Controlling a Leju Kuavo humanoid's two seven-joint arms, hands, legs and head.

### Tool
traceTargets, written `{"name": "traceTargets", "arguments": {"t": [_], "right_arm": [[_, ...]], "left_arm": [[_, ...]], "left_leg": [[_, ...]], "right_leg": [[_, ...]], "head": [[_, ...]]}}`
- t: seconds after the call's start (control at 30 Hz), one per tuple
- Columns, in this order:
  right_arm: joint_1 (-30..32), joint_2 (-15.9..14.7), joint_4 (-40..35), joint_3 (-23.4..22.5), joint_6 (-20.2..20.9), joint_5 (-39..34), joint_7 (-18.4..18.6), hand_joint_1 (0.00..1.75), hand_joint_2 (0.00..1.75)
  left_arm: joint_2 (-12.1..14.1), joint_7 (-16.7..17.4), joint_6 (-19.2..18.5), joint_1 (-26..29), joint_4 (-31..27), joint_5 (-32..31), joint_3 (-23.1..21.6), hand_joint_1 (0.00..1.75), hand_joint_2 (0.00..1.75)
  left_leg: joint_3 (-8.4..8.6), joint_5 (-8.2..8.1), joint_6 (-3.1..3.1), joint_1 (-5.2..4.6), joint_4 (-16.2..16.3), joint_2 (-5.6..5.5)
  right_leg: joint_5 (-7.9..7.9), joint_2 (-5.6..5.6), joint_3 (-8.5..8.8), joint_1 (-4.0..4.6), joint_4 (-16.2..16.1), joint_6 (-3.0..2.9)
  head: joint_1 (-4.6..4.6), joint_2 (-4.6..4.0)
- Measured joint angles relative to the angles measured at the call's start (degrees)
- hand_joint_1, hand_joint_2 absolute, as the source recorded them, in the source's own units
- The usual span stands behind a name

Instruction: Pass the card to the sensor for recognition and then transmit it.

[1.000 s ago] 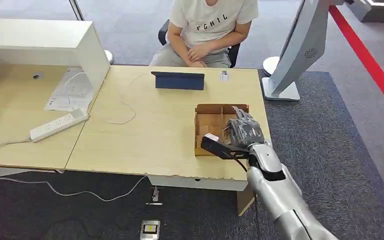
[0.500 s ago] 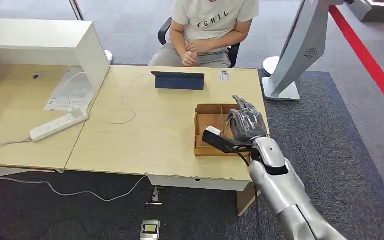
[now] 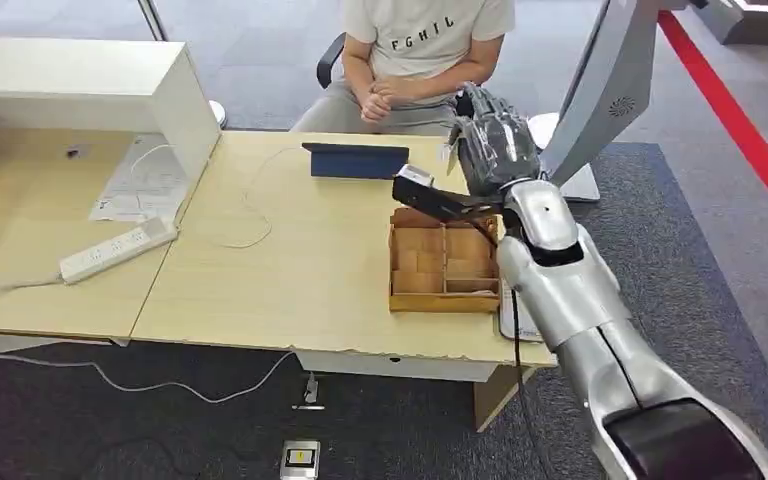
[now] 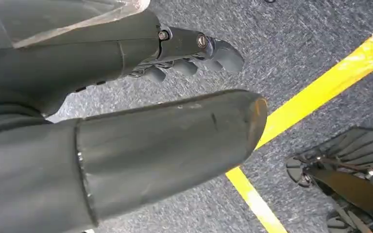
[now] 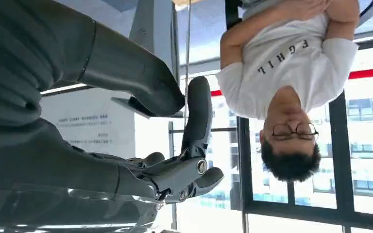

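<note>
Robot's right hand [image 3: 487, 140] is up above the far edge of the light wooden table [image 3: 300, 260], to the right of the dark blue folded tablet stand [image 3: 357, 160] and beyond the far side of the open brown cardboard divider box [image 3: 444, 262]. In the right wrist view its thumb and a dark finger [image 5: 197, 116] press together w/ what looks like a thin grey card [image 5: 133, 104] pinched edge-on; can't be sure of it. Person in white printed T-shirt [image 3: 415, 50] sits just beyond the table, hands clasped. Small white tag [image 3: 448, 152] lies near the tablet stand. Left hand [image 4: 175, 53] hangs over grey carpet w/ yellow tape line [image 4: 315, 94], fingers curled in, nothing held. White power strip [image 3: 116, 250] on the left side of the table
</note>
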Motion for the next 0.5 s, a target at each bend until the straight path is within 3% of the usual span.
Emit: {"name": "traceTargets", "arguments": {"t": [0.5], "right_arm": [[-8.0, 5.0, 10.4, 3.1, 6.4, 5.3, 4.7, 1.75, 1.75]], "left_arm": [[-1.1, 0.7, 0.5, -0.2, 0.0, 2.3, -0.4, 0.0, 0.0]], "left_leg": [[-0.01, 0.0, 0.0, 0.0, 0.0, 0.0]], "right_leg": [[0.0, 0.0, -0.02, 0.01, 0.0, 0.0]], "head": [[-0.02, 0.0]]}}
